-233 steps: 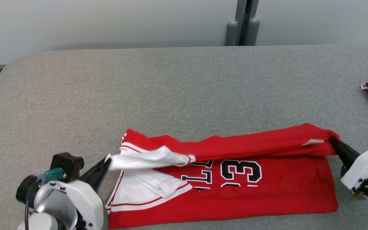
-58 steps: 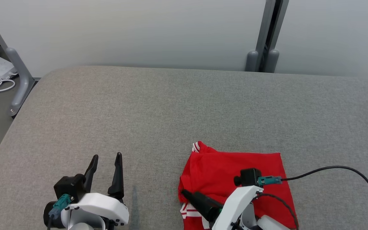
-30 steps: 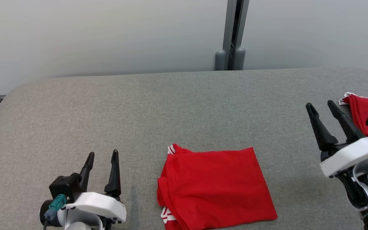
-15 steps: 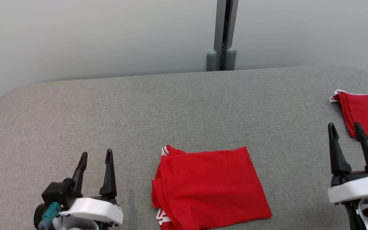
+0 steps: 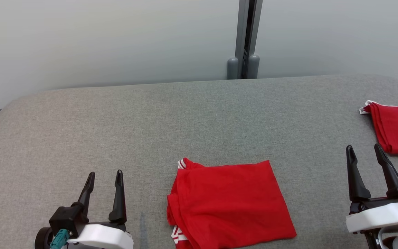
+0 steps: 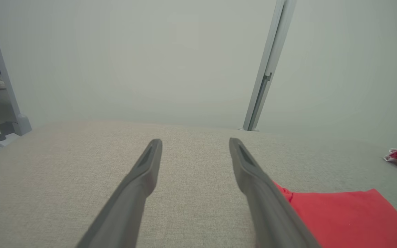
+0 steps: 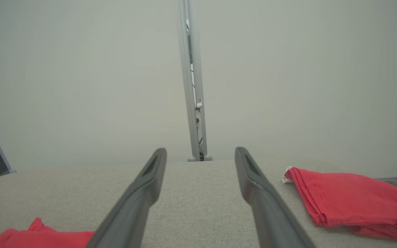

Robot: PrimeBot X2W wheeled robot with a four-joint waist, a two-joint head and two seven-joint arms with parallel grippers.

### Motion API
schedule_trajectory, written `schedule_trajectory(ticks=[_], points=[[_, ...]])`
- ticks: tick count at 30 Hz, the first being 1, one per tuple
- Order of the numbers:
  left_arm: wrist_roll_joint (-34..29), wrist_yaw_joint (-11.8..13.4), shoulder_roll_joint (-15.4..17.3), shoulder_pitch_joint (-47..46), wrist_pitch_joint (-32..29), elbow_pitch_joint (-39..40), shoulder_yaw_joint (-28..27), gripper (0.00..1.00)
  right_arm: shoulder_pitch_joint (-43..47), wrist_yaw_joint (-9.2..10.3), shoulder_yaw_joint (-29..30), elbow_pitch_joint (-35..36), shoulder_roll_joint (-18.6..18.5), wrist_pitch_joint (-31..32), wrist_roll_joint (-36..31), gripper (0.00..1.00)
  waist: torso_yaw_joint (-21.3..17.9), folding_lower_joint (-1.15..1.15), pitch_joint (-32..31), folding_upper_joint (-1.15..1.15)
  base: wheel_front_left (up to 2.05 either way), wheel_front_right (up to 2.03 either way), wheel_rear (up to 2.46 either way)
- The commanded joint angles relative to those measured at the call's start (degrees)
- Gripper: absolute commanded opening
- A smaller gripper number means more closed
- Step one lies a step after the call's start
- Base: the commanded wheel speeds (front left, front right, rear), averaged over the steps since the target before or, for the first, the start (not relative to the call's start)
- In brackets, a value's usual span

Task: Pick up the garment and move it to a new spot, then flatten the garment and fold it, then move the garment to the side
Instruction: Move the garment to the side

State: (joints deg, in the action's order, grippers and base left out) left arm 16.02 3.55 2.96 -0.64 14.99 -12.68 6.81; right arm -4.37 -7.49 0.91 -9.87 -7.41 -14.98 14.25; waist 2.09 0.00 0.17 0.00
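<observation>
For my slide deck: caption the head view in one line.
Folded red garment on grey table between the open left gripper and open right gripper; second red garment at far right.

I see the garment point(image 5: 228, 204), a red jersey folded into a rough rectangle, lying flat on the grey worktop point(image 5: 150, 117), centred near my side. Its white-striped trim point(image 5: 182, 164) peeks out at the far-left corner and the near-left edge.

Spread end effector point(image 7: 200, 151), folded red cloth point(image 7: 350, 196) right
</observation>
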Motion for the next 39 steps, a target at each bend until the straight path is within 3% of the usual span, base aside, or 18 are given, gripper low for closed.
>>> schedule_trajectory(ticks=[1, 39], points=[[-0.5, -0.2, 0.1, 0.2, 0.2, 0.3, -0.3, 1.00, 0.3, 0.00, 0.0, 0.3, -0.2, -0.3, -0.1, 1.00, 0.1, 0.00, 0.0, 0.00, 0.00, 0.00, 0.00], [-0.1, 0.9, 0.1, -0.1, 0.2, 1.1, 0.4, 1.00, 0.2, 0.00, -0.3, -0.3, 0.6, -0.3, 0.1, 1.00, 0.7, 0.00, 0.6, 0.00, 0.00, 0.00, 0.00]])
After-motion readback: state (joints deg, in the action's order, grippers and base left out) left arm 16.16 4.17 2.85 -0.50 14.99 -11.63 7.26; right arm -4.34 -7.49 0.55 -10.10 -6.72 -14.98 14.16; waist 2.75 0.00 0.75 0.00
